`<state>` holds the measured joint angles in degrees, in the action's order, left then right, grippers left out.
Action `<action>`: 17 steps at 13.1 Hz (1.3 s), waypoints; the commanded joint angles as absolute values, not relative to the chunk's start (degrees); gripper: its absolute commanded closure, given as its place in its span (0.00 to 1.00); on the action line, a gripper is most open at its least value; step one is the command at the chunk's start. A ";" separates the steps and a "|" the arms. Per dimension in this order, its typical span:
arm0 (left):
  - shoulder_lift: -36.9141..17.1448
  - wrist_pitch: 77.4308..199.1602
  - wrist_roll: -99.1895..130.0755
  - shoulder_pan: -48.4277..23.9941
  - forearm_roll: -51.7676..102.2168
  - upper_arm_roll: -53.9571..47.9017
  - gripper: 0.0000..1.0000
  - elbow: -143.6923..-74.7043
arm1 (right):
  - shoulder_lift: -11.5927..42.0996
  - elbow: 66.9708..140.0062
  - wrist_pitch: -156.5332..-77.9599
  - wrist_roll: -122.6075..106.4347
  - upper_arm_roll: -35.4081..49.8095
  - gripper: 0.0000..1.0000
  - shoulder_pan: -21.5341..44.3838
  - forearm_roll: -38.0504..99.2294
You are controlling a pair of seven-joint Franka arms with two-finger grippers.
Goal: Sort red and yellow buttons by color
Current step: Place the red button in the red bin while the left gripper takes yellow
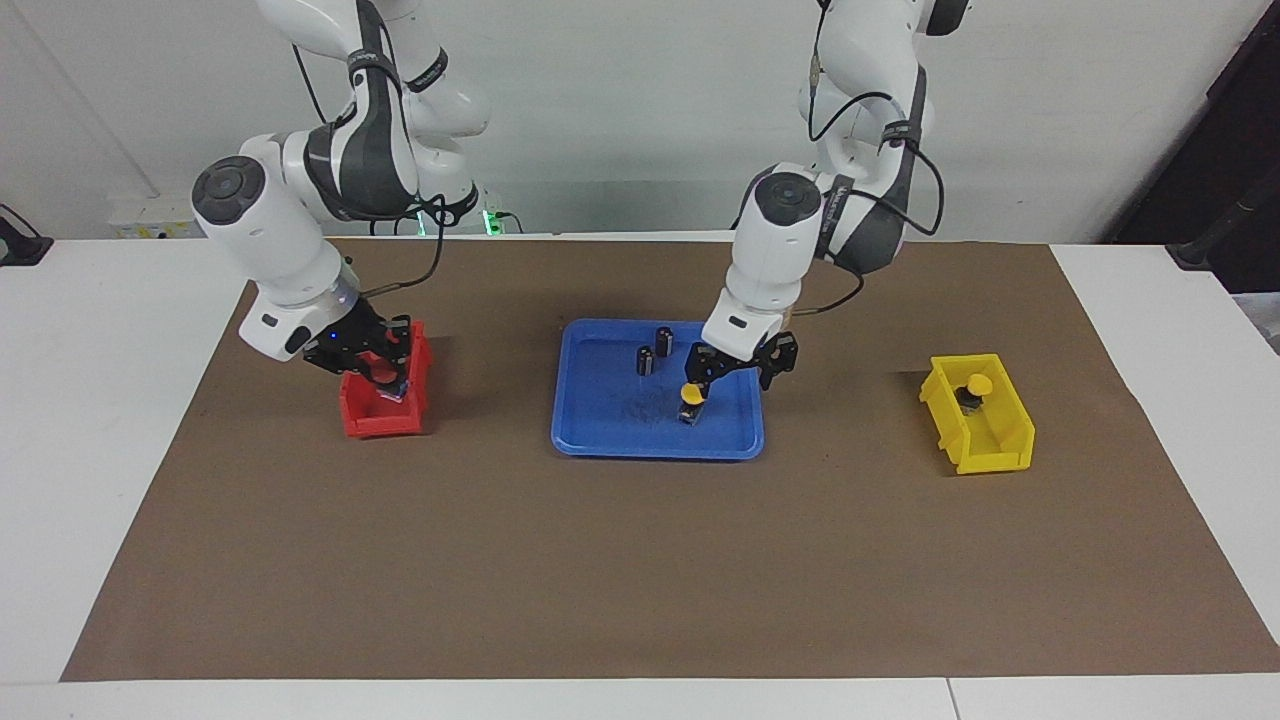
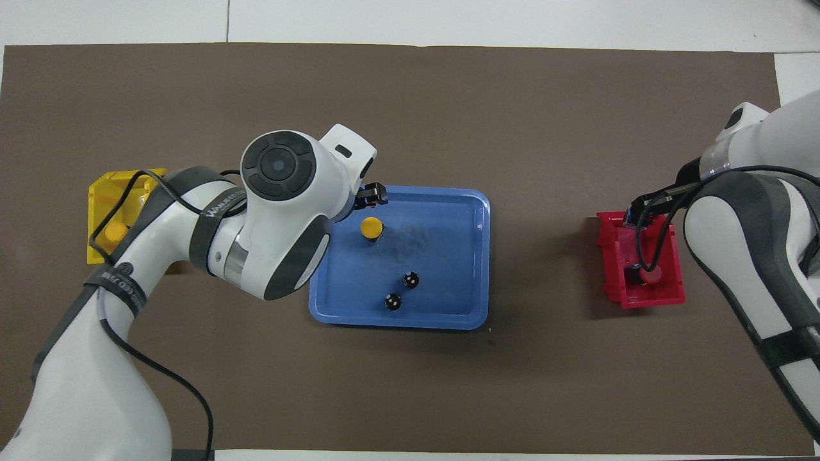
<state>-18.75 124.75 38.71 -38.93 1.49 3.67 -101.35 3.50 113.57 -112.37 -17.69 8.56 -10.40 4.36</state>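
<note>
My right gripper (image 1: 375, 362) is above the red bin (image 1: 380, 425) and is shut on a red button (image 1: 382, 371). The other red button (image 2: 651, 275) lies in the red bin (image 2: 647, 299), in its end nearer the robots. My left gripper (image 1: 738, 372) is open, over the blue tray (image 1: 655, 445). It is still well above a yellow button (image 1: 691, 395) that stands in the tray, its fingers clear of the cap. The second yellow button (image 1: 978, 385) sits in the yellow bin (image 1: 985, 440).
Two dark capless cylinders (image 1: 645, 360) (image 1: 664, 340) stand in the tray, nearer the robots than the yellow button. The red bin is toward the right arm's end of the brown mat, the yellow bin toward the left arm's end.
</note>
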 commanded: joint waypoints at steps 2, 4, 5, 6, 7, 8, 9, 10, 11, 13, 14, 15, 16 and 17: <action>-21.18 124.64 39.81 -40.96 2.11 4.57 0.00 -99.49 | -1.75 124.43 -121.44 -22.85 9.40 0.78 -12.74 5.98; -20.83 123.49 39.90 -42.01 2.20 4.57 0.01 -100.63 | -2.55 127.78 -125.57 -22.94 9.49 0.78 -12.74 6.06; -20.57 123.49 39.90 -42.10 2.20 4.57 0.02 -101.33 | -2.64 128.92 -127.86 -22.77 9.49 0.78 -12.40 6.06; -20.48 123.49 39.90 -42.10 2.20 4.57 0.06 -101.51 | -2.03 129.46 -128.92 -22.76 9.49 0.78 -12.39 6.59; -20.39 123.23 39.90 -42.10 2.20 4.57 0.09 -101.77 | -1.59 130.86 -131.28 -22.76 9.49 0.78 -12.39 8.07; -20.30 122.87 39.90 -42.10 2.28 4.57 0.16 -102.21 | -1.67 132.26 -133.74 -22.68 9.49 0.78 -11.96 8.43; -20.30 122.00 40.42 -42.10 2.63 4.48 0.56 -102.22 | -1.76 133.15 -135.07 -22.41 9.49 0.78 -11.43 8.52; -20.13 121.30 41.39 -42.10 3.42 4.48 0.96 -102.22 | -1.41 133.76 -137.35 -22.41 9.49 0.78 -11.34 8.53; -20.13 121.55 41.57 -42.10 3.60 4.48 0.98 -102.13 | -1.32 134.90 -138.59 -22.50 9.49 0.78 -11.34 8.53; -20.21 121.38 41.66 -42.10 4.13 4.57 0.99 -101.78 | -1.58 135.79 -139.31 -23.11 9.41 0.76 -11.42 8.53; -20.13 121.03 41.66 -42.01 4.13 4.57 0.99 -101.69 | -1.58 135.79 -139.13 -23.81 9.40 0.72 -11.69 8.53; -19.95 120.59 41.66 -41.84 4.65 4.66 0.99 -101.17 | -1.58 135.70 -138.96 -24.34 9.40 0.68 -11.69 8.53; -19.78 119.28 41.66 -41.40 5.27 4.75 0.99 -99.77 | -1.58 135.70 -138.78 -24.35 9.40 0.60 -11.69 8.53; -19.34 115.96 41.49 -40.96 5.36 5.36 0.99 -97.49 | -1.58 135.70 -138.61 -24.35 9.40 0.49 -11.69 8.53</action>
<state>-20.84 120.99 41.28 -41.21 3.84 4.14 -100.33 -0.68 133.99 -138.22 -21.85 9.23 -11.11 6.78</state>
